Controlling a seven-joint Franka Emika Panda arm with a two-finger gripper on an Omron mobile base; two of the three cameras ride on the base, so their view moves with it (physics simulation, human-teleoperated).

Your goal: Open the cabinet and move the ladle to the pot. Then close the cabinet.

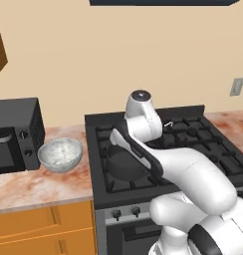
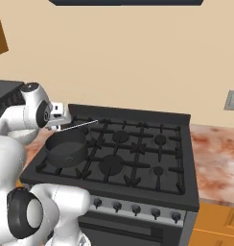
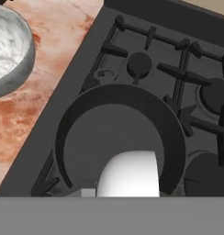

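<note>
Ladle [image 2: 79,125] bowl hangs over the pot [image 2: 66,149].

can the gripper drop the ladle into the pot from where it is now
Probably yes: the gripper, shut on the ladle, hangs right above the pot, whose open mouth has nothing over it.

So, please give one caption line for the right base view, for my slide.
Gripper holds the ladle above the dark pot on the stove.
</note>
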